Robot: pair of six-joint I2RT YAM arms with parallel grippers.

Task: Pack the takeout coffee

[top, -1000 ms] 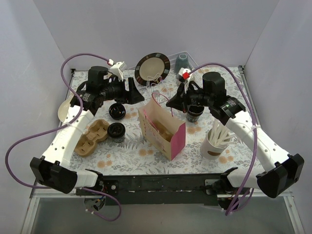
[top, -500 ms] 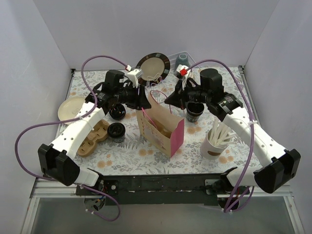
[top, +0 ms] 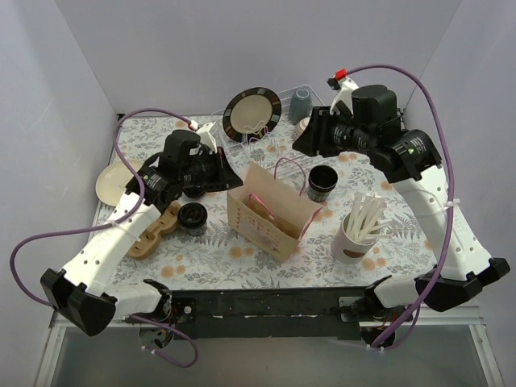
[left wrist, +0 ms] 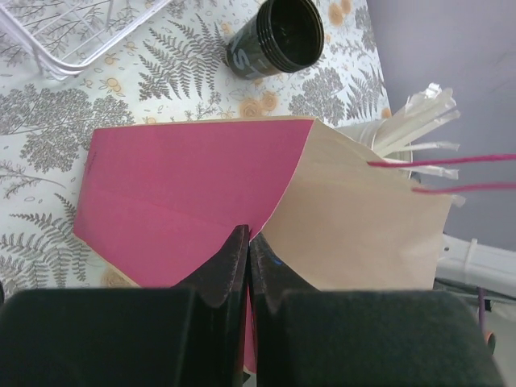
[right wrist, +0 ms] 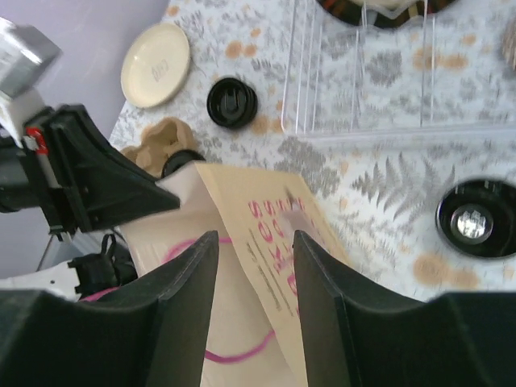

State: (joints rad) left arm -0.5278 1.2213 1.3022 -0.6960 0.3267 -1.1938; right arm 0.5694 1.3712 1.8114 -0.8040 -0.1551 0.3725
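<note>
Cup (top: 321,181), unlidded, across the bag (top: 270,218) from your left gripper (left wrist: 248,238), which is clenched on the bag rim, your right gripper (right wrist: 255,238) parted above the bag, grasping nothing, lidded cup (top: 192,216) by the carrier (top: 149,230).

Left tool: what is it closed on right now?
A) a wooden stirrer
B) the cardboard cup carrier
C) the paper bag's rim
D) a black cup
C: in the left wrist view the left tool is pinched shut on the rim of the bag, at the corner where its pink and tan panels meet.
</note>
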